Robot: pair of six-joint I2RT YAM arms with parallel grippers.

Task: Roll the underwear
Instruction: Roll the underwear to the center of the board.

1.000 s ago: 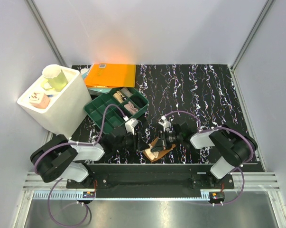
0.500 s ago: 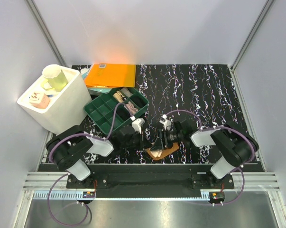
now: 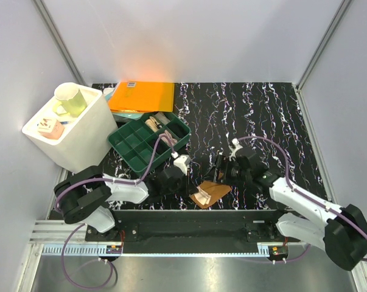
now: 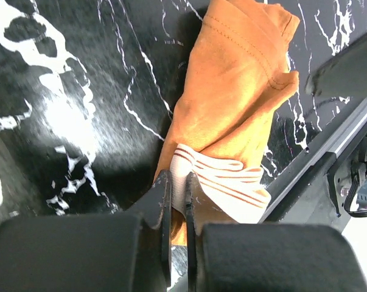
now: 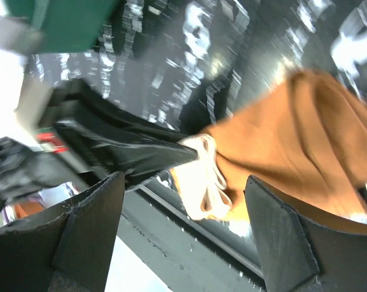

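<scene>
The brown underwear point(image 3: 212, 192) lies bunched near the table's front edge, its pale striped waistband point(image 4: 229, 182) folded at the near end. My left gripper point(image 4: 177, 185) is shut on that waistband, pinching a fold of it between its black fingers; from above the left gripper point(image 3: 191, 187) sits just left of the bundle. My right gripper point(image 5: 186, 201) stands wide open above the cloth with nothing between its fingers. In the top view the right gripper point(image 3: 218, 176) hovers just behind the bundle. The brown cloth point(image 5: 293, 140) fills the right of the right wrist view.
A green compartment tray point(image 3: 114, 139) sits behind my left arm. A white bin point(image 3: 86, 137) with a green cup point(image 3: 70, 98) stands at the far left. An orange folder point(image 3: 142, 95) lies at the back. The black front rail point(image 3: 195, 214) runs right below the underwear.
My left gripper moved right and shut on the waistband. My right gripper let go, opened wide and drew back as its arm swung out to the right.
</scene>
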